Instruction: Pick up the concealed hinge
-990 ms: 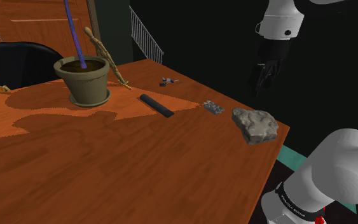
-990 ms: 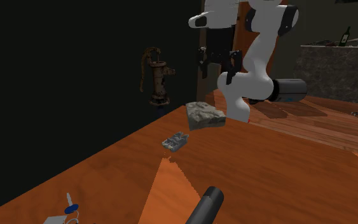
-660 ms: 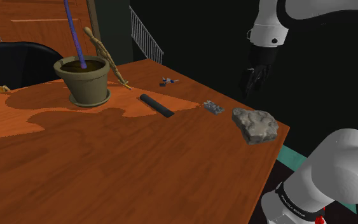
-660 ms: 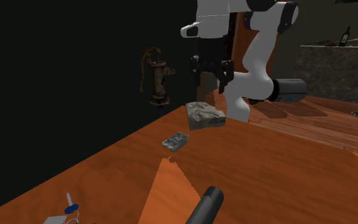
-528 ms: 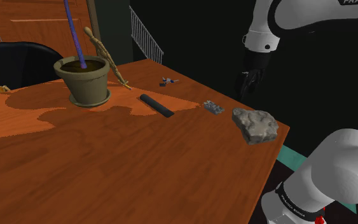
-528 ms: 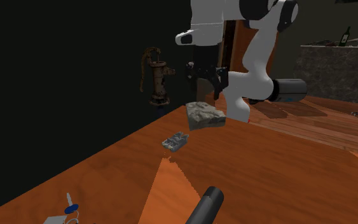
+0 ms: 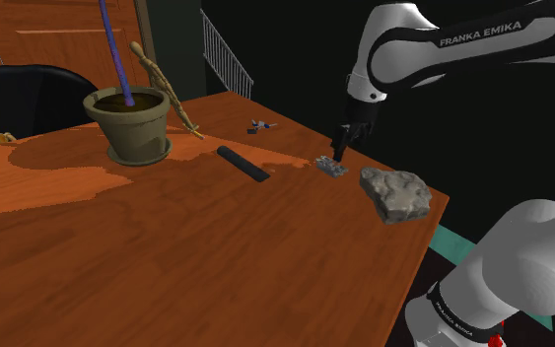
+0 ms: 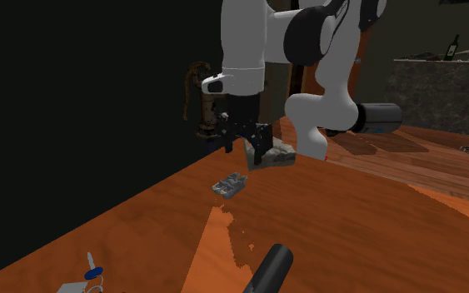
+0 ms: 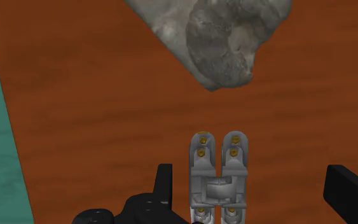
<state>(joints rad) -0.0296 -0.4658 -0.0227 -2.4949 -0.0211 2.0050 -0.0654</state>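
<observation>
- Your gripper hangs just above the wooden table, with its fingers spread wide and holding nothing.
- The concealed hinge, grey metal with small brass-coloured screws, lies flat on the table near its edge. In the wrist view it sits between the fingers, and neither touches it.
- A grey rock sits near the hinge but apart from it.
- To the shoulder view's left of the hinge you see a black cylinder and, farther off, a flower pot.
</observation>
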